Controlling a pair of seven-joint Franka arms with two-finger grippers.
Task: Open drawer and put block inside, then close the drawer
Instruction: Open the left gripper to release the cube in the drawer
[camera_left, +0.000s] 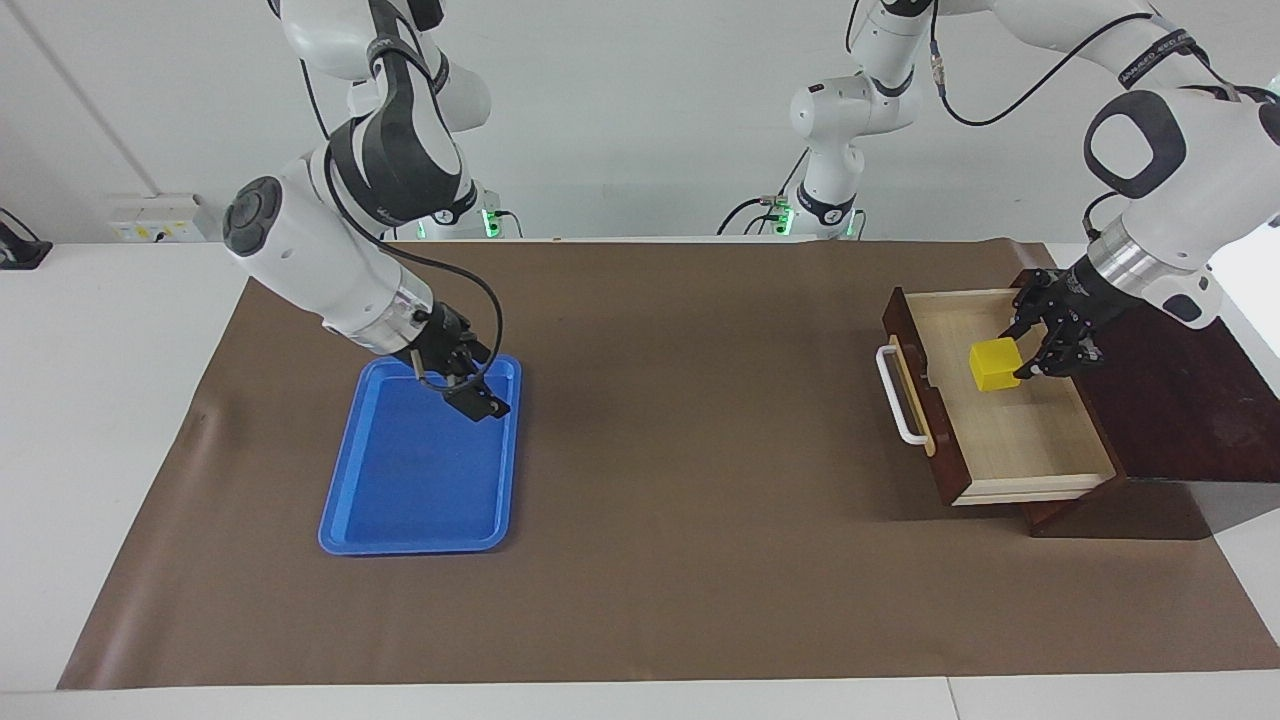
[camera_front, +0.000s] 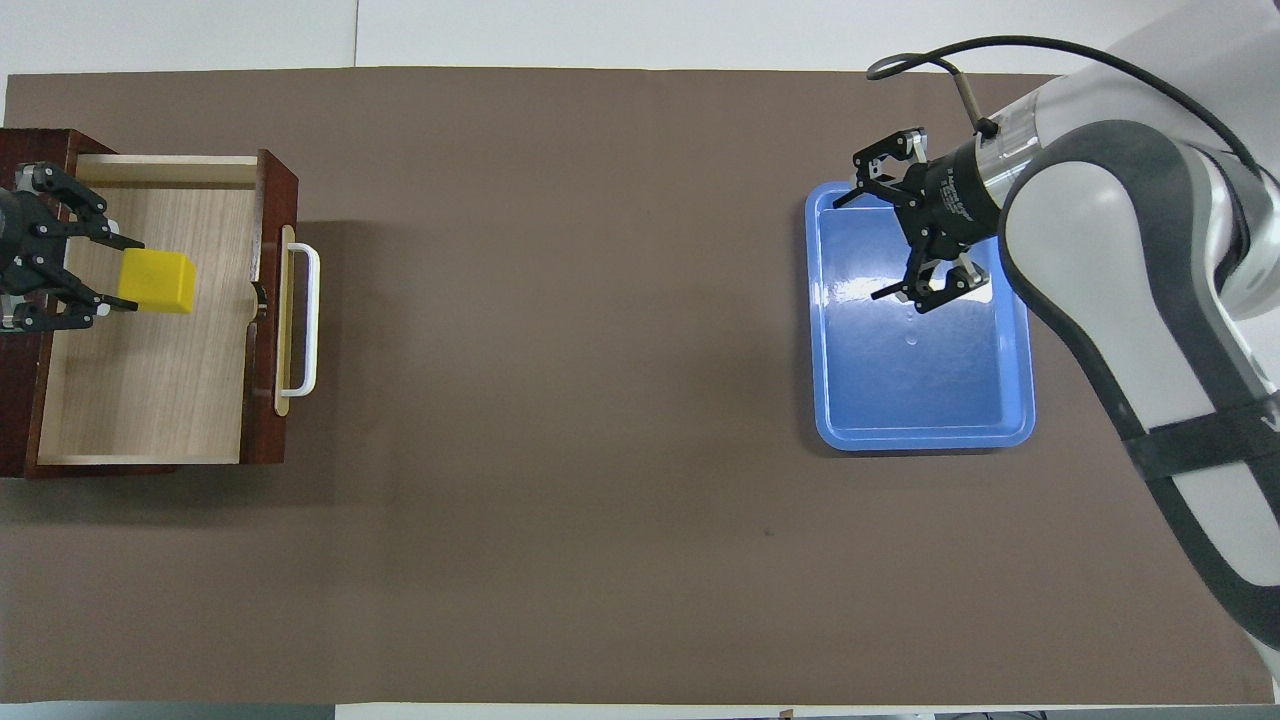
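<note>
Block (camera_left: 994, 364) pinched by left tool (camera_left: 1020, 352) over open drawer (camera_left: 1010, 440), right tool (camera_left: 486, 403) spread over tray (camera_left: 420, 520)

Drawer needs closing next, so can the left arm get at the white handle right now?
Probably, but not yet: the left gripper is shut on the yellow block above the open drawer. The white handle, close by, has bare mat in front.

Block's held over the drawer, tray's at the other end

The block (camera_left: 995, 364) is held above the open drawer (camera_left: 1030, 455) at the left arm's end; the tray (camera_left: 350, 500) lies at the right arm's.
</note>
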